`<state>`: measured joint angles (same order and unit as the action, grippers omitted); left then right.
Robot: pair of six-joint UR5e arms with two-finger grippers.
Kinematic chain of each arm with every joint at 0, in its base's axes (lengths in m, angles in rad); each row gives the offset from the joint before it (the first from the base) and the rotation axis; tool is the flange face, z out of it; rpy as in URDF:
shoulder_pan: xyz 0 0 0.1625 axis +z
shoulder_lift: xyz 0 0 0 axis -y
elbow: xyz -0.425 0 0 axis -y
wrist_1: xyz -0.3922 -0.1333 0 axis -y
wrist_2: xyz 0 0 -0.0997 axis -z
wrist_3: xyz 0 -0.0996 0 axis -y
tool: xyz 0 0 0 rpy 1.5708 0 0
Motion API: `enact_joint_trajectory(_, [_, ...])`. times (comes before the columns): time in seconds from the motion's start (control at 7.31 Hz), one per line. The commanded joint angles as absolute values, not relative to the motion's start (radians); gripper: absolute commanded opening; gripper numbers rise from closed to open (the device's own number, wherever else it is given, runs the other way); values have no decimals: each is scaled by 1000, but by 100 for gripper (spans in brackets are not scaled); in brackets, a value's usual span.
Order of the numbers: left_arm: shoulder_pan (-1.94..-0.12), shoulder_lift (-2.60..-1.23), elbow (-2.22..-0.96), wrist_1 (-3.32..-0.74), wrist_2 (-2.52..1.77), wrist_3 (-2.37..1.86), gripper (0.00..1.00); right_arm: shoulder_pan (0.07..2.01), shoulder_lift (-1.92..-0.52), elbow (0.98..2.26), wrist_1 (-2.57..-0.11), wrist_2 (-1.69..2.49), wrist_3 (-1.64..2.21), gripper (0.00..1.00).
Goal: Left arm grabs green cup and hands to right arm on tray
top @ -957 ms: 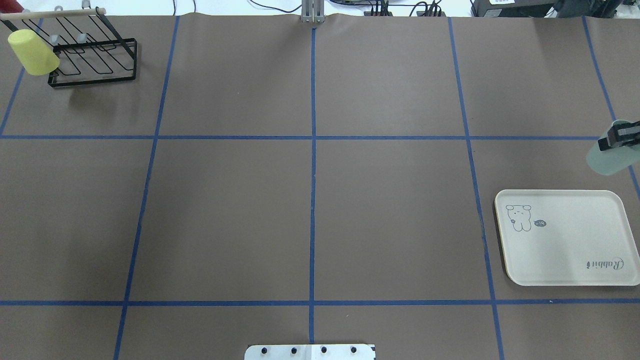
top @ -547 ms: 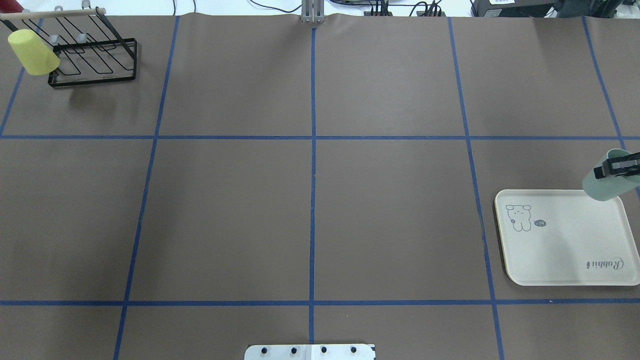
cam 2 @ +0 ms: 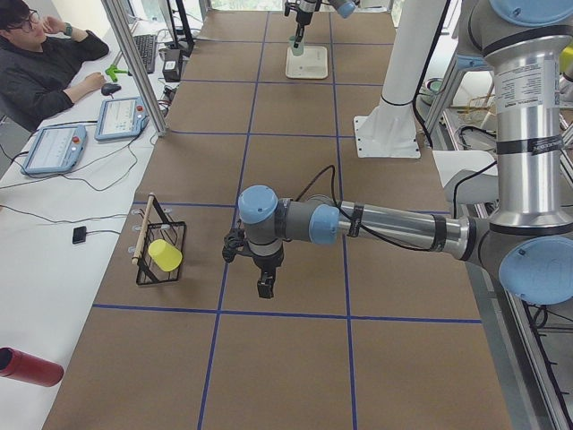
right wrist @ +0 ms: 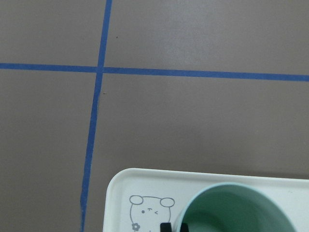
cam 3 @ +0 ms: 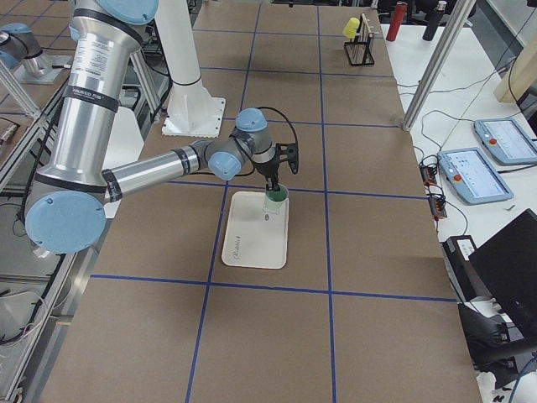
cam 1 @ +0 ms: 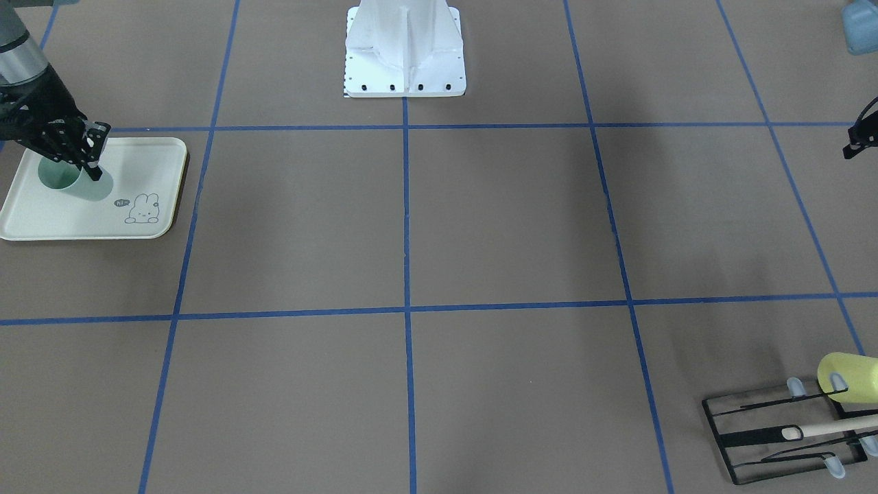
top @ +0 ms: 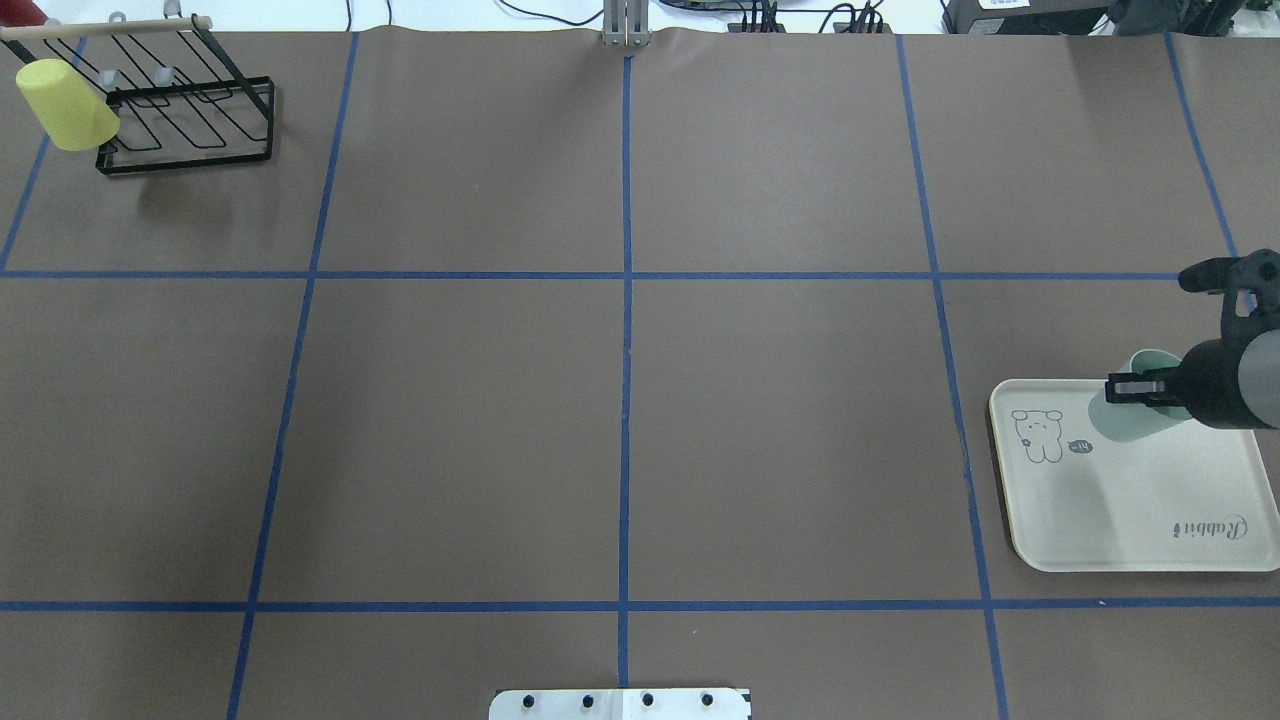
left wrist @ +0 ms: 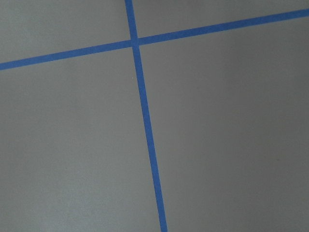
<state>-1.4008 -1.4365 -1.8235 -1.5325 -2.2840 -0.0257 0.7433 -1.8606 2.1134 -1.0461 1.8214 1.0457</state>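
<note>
Green cup (top: 1122, 418) is found directly beneath the right pincer (top: 1130, 387), held at the rim. One black finger is laid against the outer wall on the side toward the table's middle; the other finger is not made out. The pincer is recorded as clamped on the cup wall, with the right arm (top: 1235, 382) brought in from the table's right edge.

The cup is placed over the tray (top: 1130, 510), about midway along its length and toward the edge away from the robot, just beside the bunny drawing (top: 1040, 436). Whether its base is touching the tray or held just above it cannot be told.

Cup noted as a pale mint tumbler, smooth, without handle, slightly narrower at the base. A darker green inside is seen through the mouth in the right wrist view (right wrist: 236, 212).

The mouth is turned upward and the base downward. The long axis is judged close to vertical.

The left arm (cam 2: 385, 224) is stretched low over bare table (top: 780, 420), well apart from the tray. The left pincer (cam 2: 265, 285) is pointed down; its state cannot be told. A yellow cup (top: 65, 92) is hung on the rack (top: 190, 130) at the far left corner.
</note>
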Motion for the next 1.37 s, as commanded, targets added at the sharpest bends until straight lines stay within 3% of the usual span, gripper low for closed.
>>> enact_joint_trajectory(0.0, [-1402, -1439, -1825, -1532, -2287, -26, 100, 588, -1907, 2111, -1022, 1645, 1181, 0])
enact_joint_trajectory(0.82, [-1402, -1439, -1822, -1532, -2296, -28, 100, 451, -1922, 2065, -1019, 1490, 1313, 0])
enact_joint_trajectory(1.09, [-1402, -1437, -1822, -1532, -2296, -26, 100, 449, -1911, 2069, -1019, 1488, 1313, 99])
enact_joint_trajectory(1.23, [-1402, -1437, -1822, -1532, -2296, -26, 100, 451, -1908, 2074, -1019, 1488, 1312, 100])
